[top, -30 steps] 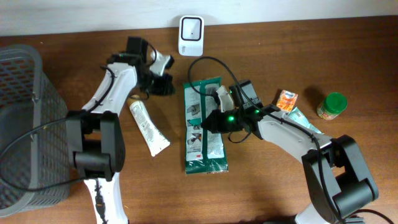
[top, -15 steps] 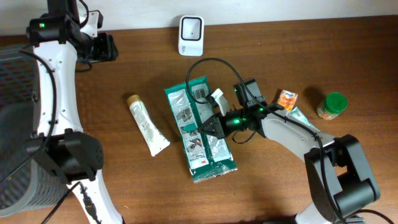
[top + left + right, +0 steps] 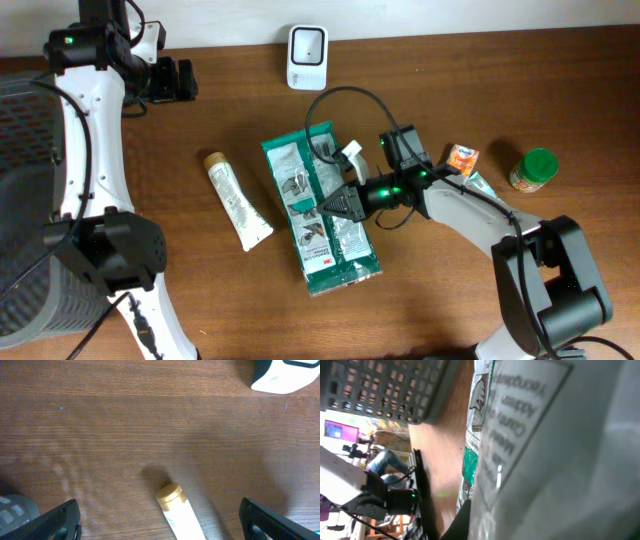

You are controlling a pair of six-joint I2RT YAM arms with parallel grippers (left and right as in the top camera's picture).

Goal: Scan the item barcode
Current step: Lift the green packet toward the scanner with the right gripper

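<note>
The packet [image 3: 330,250] is a flat green-and-white pouch with printed pictures and a white label [image 3: 520,425]. My right gripper holds it up over the middle of the table [image 3: 450,290], its long side running from 11 o'clock to 5 o'clock. The scanner [image 3: 307,57] is a small white box with rounded corners and a dark-framed face. It sits at the table's far edge, at 12 o'clock from the packet and well apart from it.
</note>
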